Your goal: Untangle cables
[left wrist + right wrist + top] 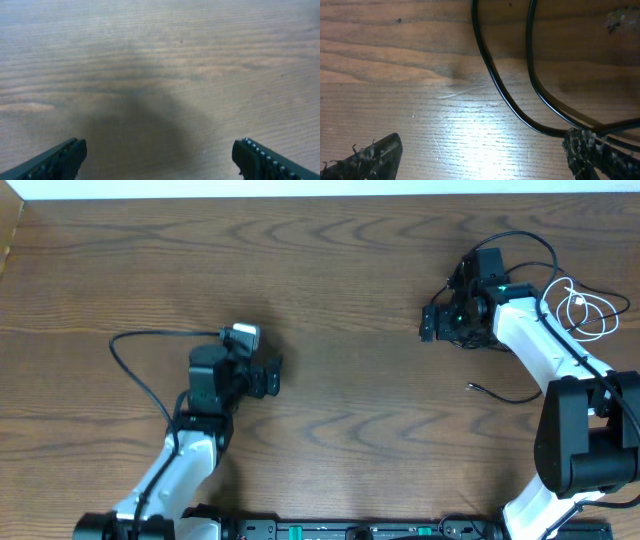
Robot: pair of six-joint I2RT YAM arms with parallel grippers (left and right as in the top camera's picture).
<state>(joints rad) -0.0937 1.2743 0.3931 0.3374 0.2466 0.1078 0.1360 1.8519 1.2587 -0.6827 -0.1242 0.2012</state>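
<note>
Left end effector (272,377) and right end effector (428,323) stand wide open and empty overhead, white cable (590,310) and black cable (505,395) beside the right arm; left wrist shows bare worktop (160,60); right wrist shows two black strands below, so closing risks pinching both and tightening the tangle.

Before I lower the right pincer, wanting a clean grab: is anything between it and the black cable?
Nothing visible does. The black cable lies on the table just ahead of the open right pincer, one strand reaching one finger.
</note>
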